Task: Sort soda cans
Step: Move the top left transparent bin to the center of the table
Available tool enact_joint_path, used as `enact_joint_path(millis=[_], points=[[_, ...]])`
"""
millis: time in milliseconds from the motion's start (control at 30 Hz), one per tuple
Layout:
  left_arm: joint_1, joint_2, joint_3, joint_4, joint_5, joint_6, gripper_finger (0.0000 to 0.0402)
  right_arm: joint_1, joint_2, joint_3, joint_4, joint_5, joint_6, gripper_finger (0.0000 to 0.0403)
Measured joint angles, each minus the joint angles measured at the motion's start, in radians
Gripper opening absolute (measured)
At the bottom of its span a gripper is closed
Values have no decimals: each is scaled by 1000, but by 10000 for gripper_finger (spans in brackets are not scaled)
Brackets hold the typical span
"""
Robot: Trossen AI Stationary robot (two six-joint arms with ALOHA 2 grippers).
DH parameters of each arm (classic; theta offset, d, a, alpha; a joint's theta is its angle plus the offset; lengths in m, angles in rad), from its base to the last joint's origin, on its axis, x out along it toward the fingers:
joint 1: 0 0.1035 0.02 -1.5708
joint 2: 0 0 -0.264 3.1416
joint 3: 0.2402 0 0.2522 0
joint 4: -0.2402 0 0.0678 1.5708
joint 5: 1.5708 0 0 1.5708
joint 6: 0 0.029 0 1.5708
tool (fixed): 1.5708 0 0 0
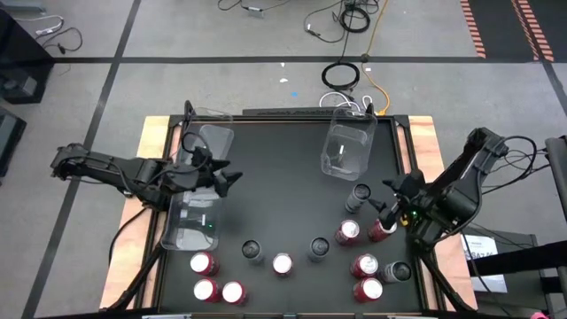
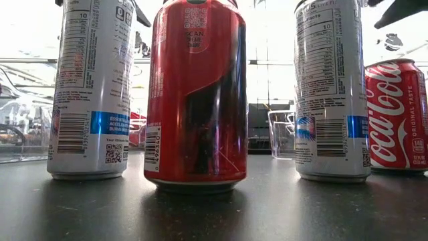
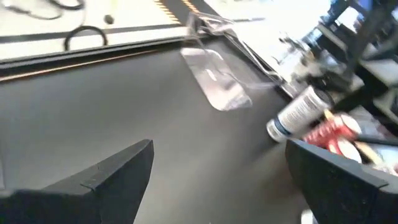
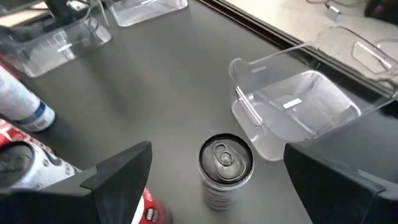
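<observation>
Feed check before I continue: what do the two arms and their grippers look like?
Both arms are dark, jointed links with black cables along them. The left gripper and right gripper each have two dark, wedge-shaped fingers. A small green light glows near the right wrist.

Grey floor (image 1: 80, 97) crossed by dark tape lines, cables (image 1: 350, 18) coiled at upper centre, orange-striped strip (image 1: 474, 27) upper right, bright glare behind.

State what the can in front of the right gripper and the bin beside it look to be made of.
Silver can: apparently metal, likely aluminium; brushed grey top with pull tab and a rolled rim.
Clear bin: looks like rigid transparent plastic, glossy; the table shows through its walls and the edges catch highlights.
</observation>
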Motion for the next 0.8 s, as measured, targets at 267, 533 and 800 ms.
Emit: enact_joint_path(millis=[267, 533, 800], points=[[0, 98, 27, -12, -8, -79, 361, 0, 0, -23, 5, -5, -84, 357], [1, 286, 305, -334, -18, -159, 337, 0, 0, -23, 6, -8, -134, 357], [54, 363, 516, -712, -21, -452, 329, 0, 0, -23, 6, -8, -161, 357]])
